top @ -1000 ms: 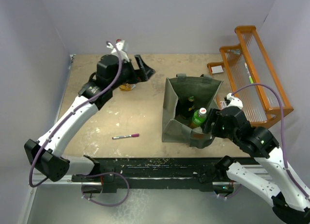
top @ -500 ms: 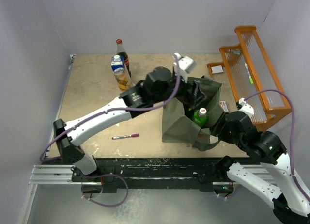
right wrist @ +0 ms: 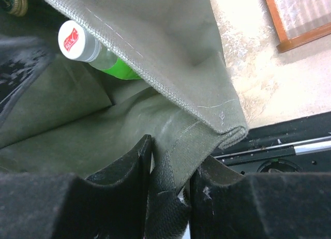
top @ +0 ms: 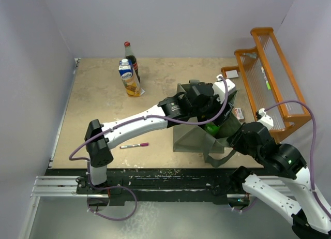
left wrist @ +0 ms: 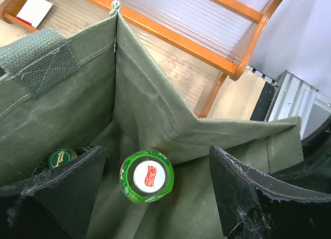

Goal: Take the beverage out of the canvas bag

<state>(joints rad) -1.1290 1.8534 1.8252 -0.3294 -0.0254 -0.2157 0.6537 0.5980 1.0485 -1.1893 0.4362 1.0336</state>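
Right arm's jaws clenched on the near-right rim of the boxy grey-green canvas bag (top: 189,138). The black fingers (right wrist: 124,166) pinch a fold of coarse stitched fabric between them. Bag stands open near the near edge of the tan speckled counter (top: 103,109), right of centre, walls slumped and creased.

Left of the bag, apart from it, a thin pink marker pen (top: 134,145) lies flat on the counter.

Inside the bag: a green plastic beverage bottle (left wrist: 147,176) with a white cap bearing a red logo, upright, leaning close to the right-hand wall. A second bottle with a dark green printed cap (left wrist: 62,158) sits deeper in, to the left in the left wrist view, mostly hidden. Beverage not out yet.

Left arm (top: 139,117) reaches across from the left, its jaws released and wide over the bag mouth. The black fingers (left wrist: 70,184) stand on either side of the green bottle's cap, not touching it. A webbing handle (left wrist: 41,58) is sewn to the bag's far rim.

Beyond the bag, along the right edge, an orange wooden rack (top: 271,78) with clear ribbed panels. A small white card (top: 231,73) lies in its orange-framed tray.

Far-left area of the counter: a carton of amber juice with a blue-and-white top (top: 128,78), and just behind it a dark bottle with a red cap (top: 129,55), both upright.
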